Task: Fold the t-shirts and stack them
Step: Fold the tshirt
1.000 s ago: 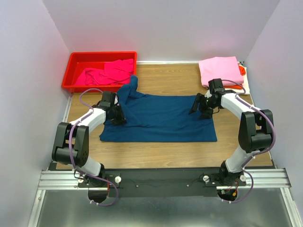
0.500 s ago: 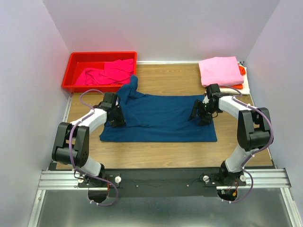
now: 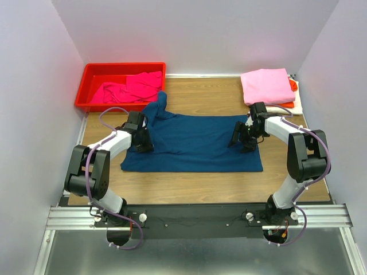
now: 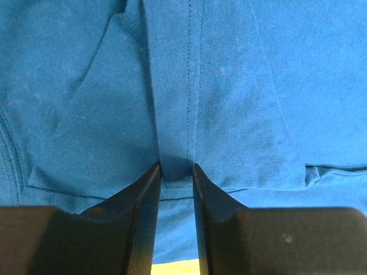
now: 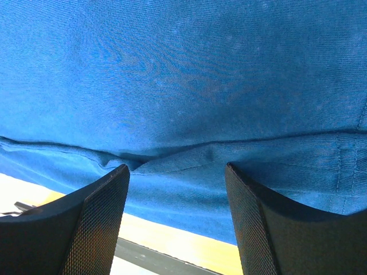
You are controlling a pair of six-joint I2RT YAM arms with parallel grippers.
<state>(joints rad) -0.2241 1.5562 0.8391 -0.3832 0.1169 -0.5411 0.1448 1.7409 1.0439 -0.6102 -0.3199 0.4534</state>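
A dark navy t-shirt [image 3: 195,143] lies spread flat across the middle of the table, one sleeve bunched up toward the bin. My left gripper [image 3: 141,139] rests on the shirt's left part. In the left wrist view its jaws [image 4: 175,169] stand narrow, pinching a raised, stitched fold of blue cloth [image 4: 175,114]. My right gripper [image 3: 243,139] sits over the shirt's right edge. Its fingers [image 5: 178,169] are wide apart above the hem [image 5: 189,163], with nothing between them. A light pink t-shirt [image 3: 266,86] tops a folded stack at the back right, over an orange one [image 3: 294,86]. Magenta t-shirts [image 3: 129,89] lie crumpled in the bin.
A red plastic bin [image 3: 92,71] stands at the back left corner. White walls close in the table on three sides. Bare wood [image 3: 200,186] shows between the shirt and the black rail at the near edge.
My right gripper has come down and slightly toward the near side onto the shirt's right edge. My left gripper has closed a little on the cloth.
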